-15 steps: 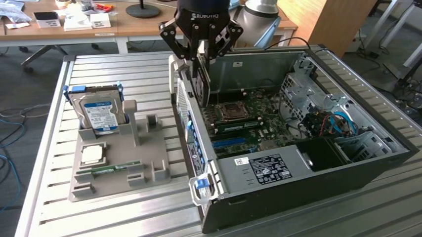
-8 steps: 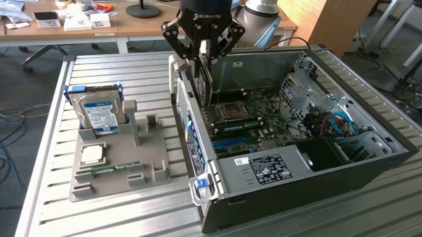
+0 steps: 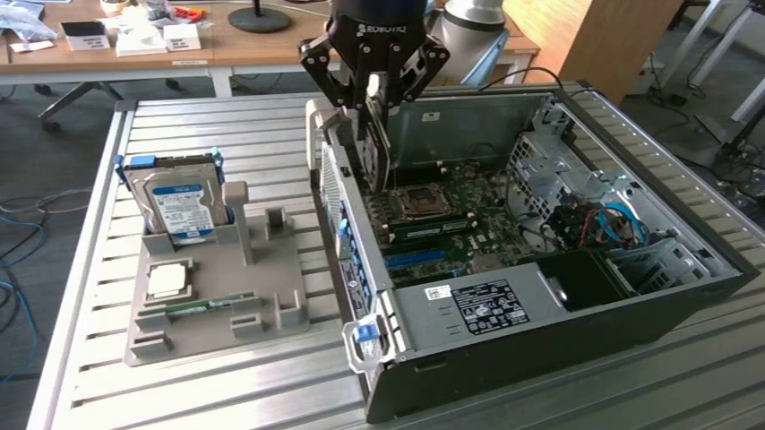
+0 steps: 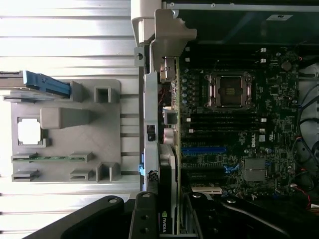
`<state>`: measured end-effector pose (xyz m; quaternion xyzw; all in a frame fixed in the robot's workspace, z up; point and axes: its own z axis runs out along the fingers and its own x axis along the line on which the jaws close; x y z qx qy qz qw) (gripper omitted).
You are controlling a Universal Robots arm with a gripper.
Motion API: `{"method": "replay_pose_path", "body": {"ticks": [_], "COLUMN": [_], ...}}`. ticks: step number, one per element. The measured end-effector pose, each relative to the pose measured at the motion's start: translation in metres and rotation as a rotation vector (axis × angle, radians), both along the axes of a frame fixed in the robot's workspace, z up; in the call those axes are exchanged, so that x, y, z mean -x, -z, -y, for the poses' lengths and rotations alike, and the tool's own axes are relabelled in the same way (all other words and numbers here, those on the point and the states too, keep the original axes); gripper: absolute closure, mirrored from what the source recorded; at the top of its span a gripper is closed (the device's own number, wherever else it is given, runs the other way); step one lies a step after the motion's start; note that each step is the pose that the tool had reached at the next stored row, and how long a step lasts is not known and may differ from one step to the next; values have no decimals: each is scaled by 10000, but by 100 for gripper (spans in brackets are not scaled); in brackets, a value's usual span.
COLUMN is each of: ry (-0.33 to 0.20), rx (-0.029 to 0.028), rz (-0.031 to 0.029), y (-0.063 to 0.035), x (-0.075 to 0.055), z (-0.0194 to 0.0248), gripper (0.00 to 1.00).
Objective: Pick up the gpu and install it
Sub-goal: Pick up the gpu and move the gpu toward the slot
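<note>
- The gripper (image 3: 374, 94) (image 4: 168, 219) is seen clamped on the gpu (image 3: 378, 143) (image 4: 167, 174), with its black fingers (image 3: 344, 76) pressed against the card's two faces.
- The gpu is held edge-on and upright, hanging below the gripper at the open top of the computer case (image 3: 669, 296) (image 4: 149, 99).
- The card is placed just inside the case wall on the exterior view's left, over the edge of the motherboard (image 3: 467, 202) (image 4: 234, 124).
- Whether the card's lower end touches the board cannot be told.
- In the wrist view a green logo is seen on the card's end, and a blue expansion slot (image 4: 204, 149) is found just beside the card.
- An open CPU socket (image 3: 418, 202) (image 4: 228, 90) is seen near the middle of the motherboard, apart from the card.
- A power supply (image 3: 478, 309) bearing a dark label is fitted in the near corner of the case.
- The case is laid on its side on a slatted metal table (image 3: 215, 134) (image 4: 65, 40).
- A grey fixture tray (image 3: 221, 296) (image 4: 65, 144) is set on the table beside the case, on the exterior view's left.
- A hard drive (image 3: 182, 208) with a blue-and-white label is stood upright at the far end of the tray.
- A processor chip (image 3: 167, 279) (image 4: 29, 132) is laid flat in the tray, and a green memory stick (image 3: 197, 305) (image 4: 52, 158) is laid just beside it.
</note>
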<state>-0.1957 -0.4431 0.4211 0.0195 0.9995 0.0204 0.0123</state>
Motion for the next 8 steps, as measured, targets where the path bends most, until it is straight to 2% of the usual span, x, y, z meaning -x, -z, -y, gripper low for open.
{"method": "replay_pose_path", "body": {"ticks": [8], "ry": [0], "rx": [0], "rz": [-1], "y": [0], "x": [-38], "z": [0], "gripper": [73]}}
